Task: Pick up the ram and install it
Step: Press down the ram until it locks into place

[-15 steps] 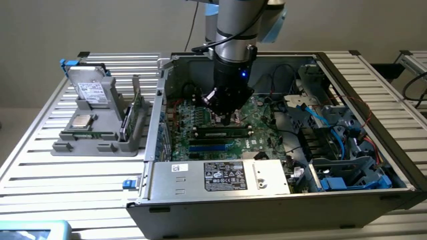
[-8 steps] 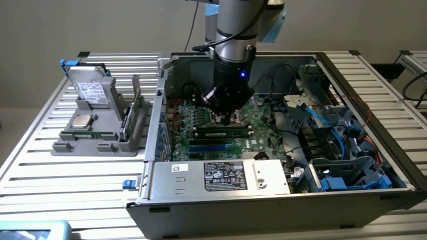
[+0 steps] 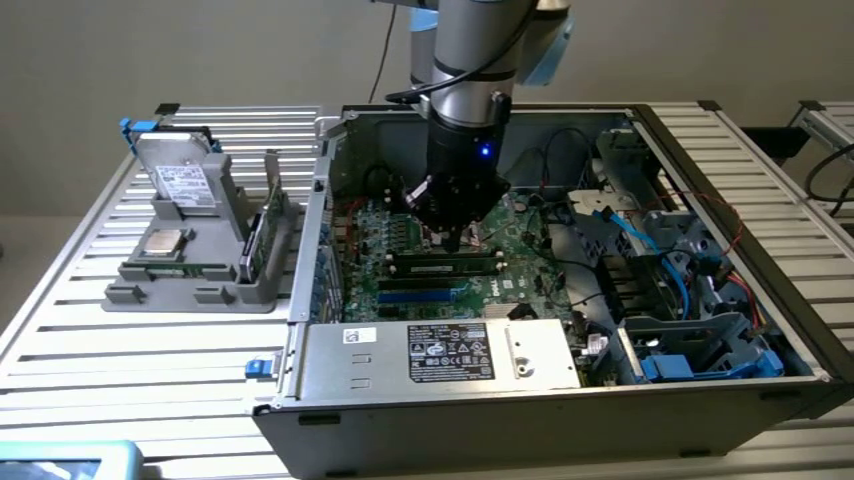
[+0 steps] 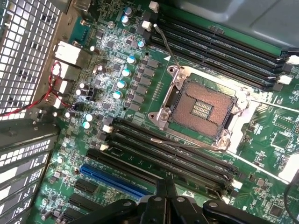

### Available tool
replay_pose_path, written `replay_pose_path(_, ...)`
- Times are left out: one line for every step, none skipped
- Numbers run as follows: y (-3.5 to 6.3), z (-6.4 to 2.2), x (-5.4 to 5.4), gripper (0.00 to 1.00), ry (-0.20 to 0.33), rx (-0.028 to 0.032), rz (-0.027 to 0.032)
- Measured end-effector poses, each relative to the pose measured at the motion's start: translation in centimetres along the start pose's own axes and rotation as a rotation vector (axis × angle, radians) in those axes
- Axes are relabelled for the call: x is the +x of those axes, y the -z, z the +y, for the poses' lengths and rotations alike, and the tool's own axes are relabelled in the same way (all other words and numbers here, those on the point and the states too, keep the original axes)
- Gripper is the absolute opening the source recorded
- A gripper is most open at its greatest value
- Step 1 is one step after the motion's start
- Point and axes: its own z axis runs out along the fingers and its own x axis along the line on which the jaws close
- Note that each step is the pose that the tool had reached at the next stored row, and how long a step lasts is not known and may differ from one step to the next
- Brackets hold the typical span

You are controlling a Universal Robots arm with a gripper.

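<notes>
- The black two-fingered gripper [image 3: 454, 240] on the grey arm hangs inside the open grey metal computer case [image 3: 534, 395], low over the green motherboard [image 3: 514, 225]; its jaws are pressed together with nothing between them.
- Just at six o'clock of the gripper tip, a long, narrow dark-green ram strip [image 3: 445, 268] lies along a black memory slot, seemingly seated there, though the exterior view is too coarse to be sure.
- In the wrist view the gripper [image 4: 166, 186] sits above black memory slots [image 4: 173, 158], with the open square metal-framed processor socket [image 4: 202, 109] at one o'clock of it and a blue expansion slot [image 4: 114, 179] at nine o'clock.
- At nine o'clock of the case, a grey plastic parts holder [image 3: 200, 275] stands on the slatted aluminium tabletop [image 3: 120, 350], carrying a boxy silver drive [image 3: 180, 180] and a square silver processor chip [image 3: 166, 242].
</notes>
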Motion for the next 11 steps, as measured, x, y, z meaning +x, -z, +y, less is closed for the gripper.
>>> replay_pose_path(0.0,-0.02,0.01,0.11,-0.004,-0.0003,0.0003)
replay_pose_path(0.0,-0.03,0.01,0.11,-0.009,-0.0006,0.0007)
replay_pose_path(0.0,-0.04,0.01,0.11,-0.015,-0.001,0.0011)
replay_pose_path(0.0,-0.04,0.01,0.11,-0.021,-0.0015,0.0014)
replay_pose_path(0.0,-0.04,0.01,0.11,-0.028,-0.0021,0.0017)
replay_pose_path(0.0,-0.04,0.01,0.11,-0.035,-0.0028,0.002)
replay_pose_path(0.0,-0.04,0.01,0.11,-0.042,-0.0034,0.0022)
replay_pose_path(0.0,-0.04,0.01,0.11,-0.049,-0.004,0.0022)
replay_pose_path(0.0,-0.04,0.01,0.11,-0.056,-0.0047,0.002)
replay_pose_path(0.0,-0.04,0.01,0.11,-0.064,-0.0053,0.0014)
replay_pose_path(0.0,-0.04,0.01,0.11,-0.072,-0.006,0.0008)
